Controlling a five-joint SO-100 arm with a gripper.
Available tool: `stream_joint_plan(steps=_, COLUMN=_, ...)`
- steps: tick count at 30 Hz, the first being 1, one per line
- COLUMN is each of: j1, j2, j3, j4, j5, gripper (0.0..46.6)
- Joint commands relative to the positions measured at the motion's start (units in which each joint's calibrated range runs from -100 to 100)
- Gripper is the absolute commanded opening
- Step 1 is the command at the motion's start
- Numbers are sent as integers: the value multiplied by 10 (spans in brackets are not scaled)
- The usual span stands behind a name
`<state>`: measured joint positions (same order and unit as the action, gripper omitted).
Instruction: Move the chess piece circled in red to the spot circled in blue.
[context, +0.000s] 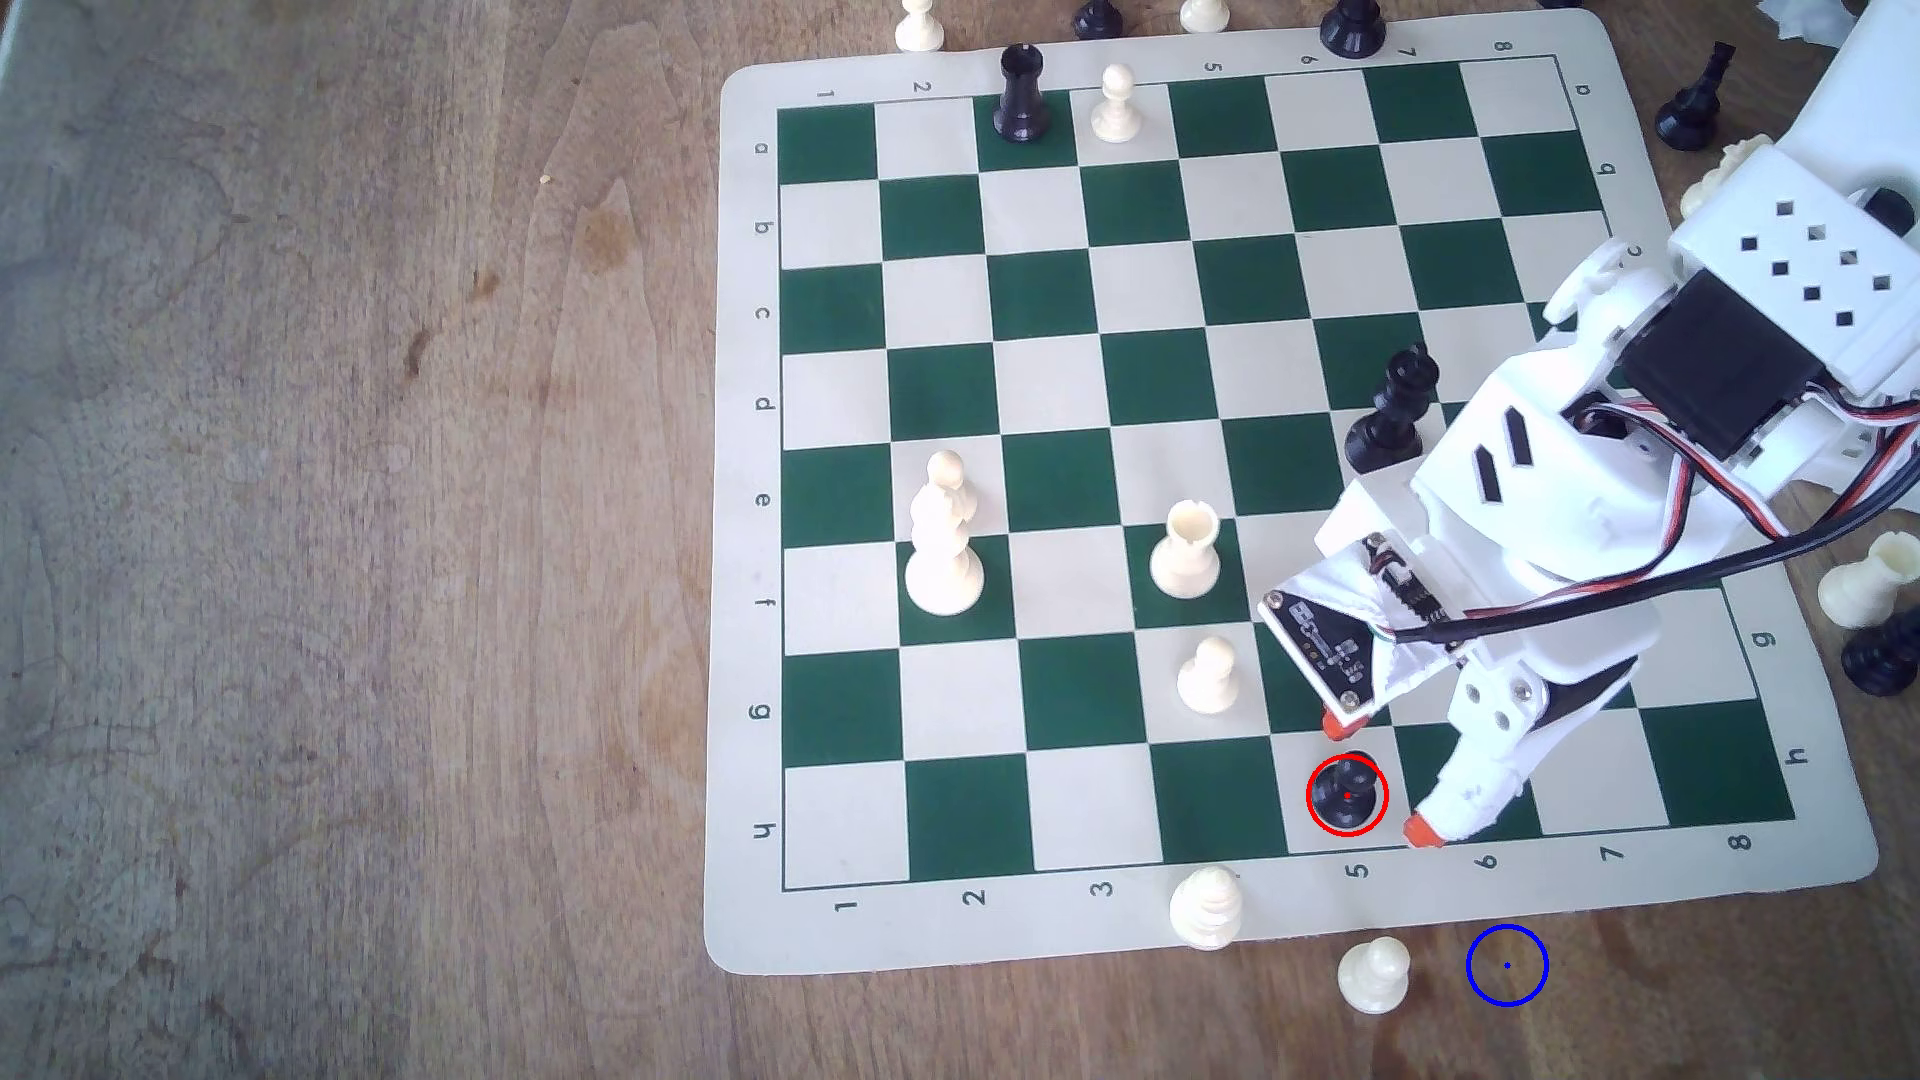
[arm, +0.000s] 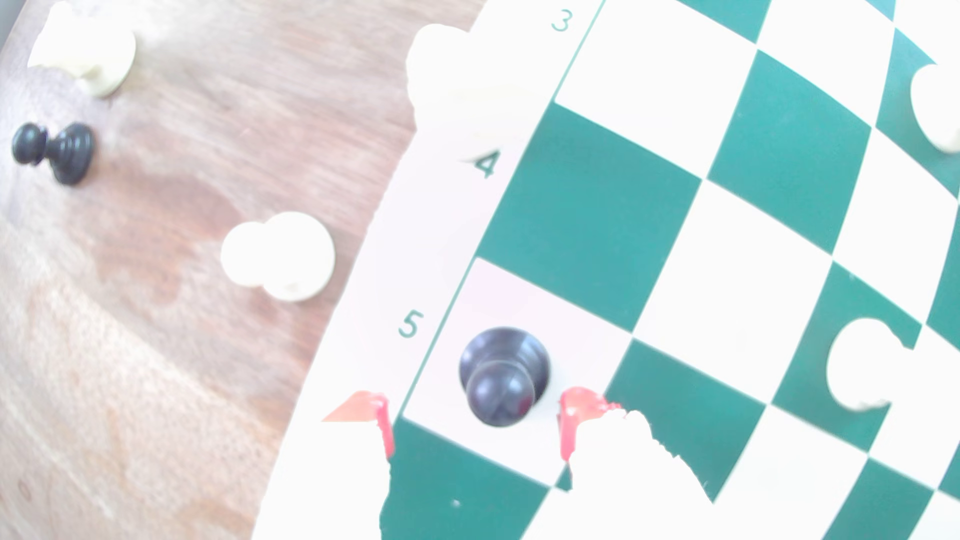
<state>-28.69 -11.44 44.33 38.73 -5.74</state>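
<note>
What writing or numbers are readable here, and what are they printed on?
"1" to "8": chess mat border, along both number edges in the exterior view.
"a" to "h": mat's side borders; the "c" to "f" nearest the robot arm are hidden.
"3", "4", "5": mat border, wrist view.
Circuit board markings: too small to read.

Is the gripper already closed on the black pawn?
No, the gripper is open, its red fingertips flanking the black pawn with white square visible on either side.
</note>
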Motion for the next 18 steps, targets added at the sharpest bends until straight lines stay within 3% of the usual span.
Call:
stream_joint_plan(steps=1, j1=5, j2=5, j3=-48, j4=-20, j5=-3, gripper=168)
stream_joint_plan(steps=18, j1=10, j2=29, j3=-71, j4=-20, j5=-3, gripper=120)
